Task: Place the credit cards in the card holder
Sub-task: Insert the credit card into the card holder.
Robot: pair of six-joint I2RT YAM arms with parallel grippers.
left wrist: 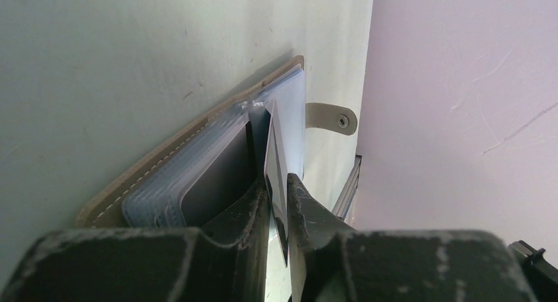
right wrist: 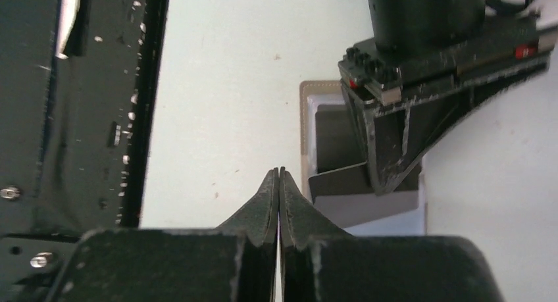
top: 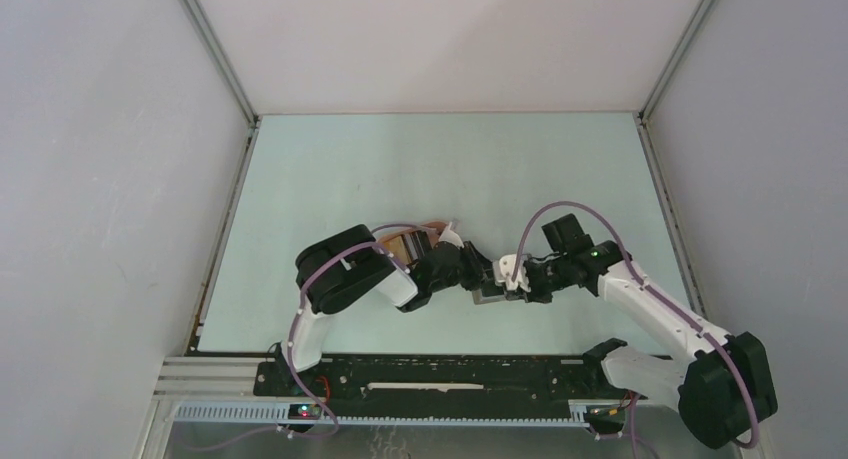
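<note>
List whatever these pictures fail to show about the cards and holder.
- Card: left wrist view, lower end hidden between the left tool fingers; gripped or loose, unclear.
- Holder pockets: right wrist view, left tool blocks them.
- Holder, top view: tiny, partly under the left tool.
- Tray contents: top view, left arm covers part.

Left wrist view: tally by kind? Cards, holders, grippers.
thin rectangular card, clamped edge-on: 1
grey-beige stitched folding card holder, open, clear sleeves: 1
black left gripper: 1
Total: 3
Dark panel in a sleeve: unclear, not counted.
</note>
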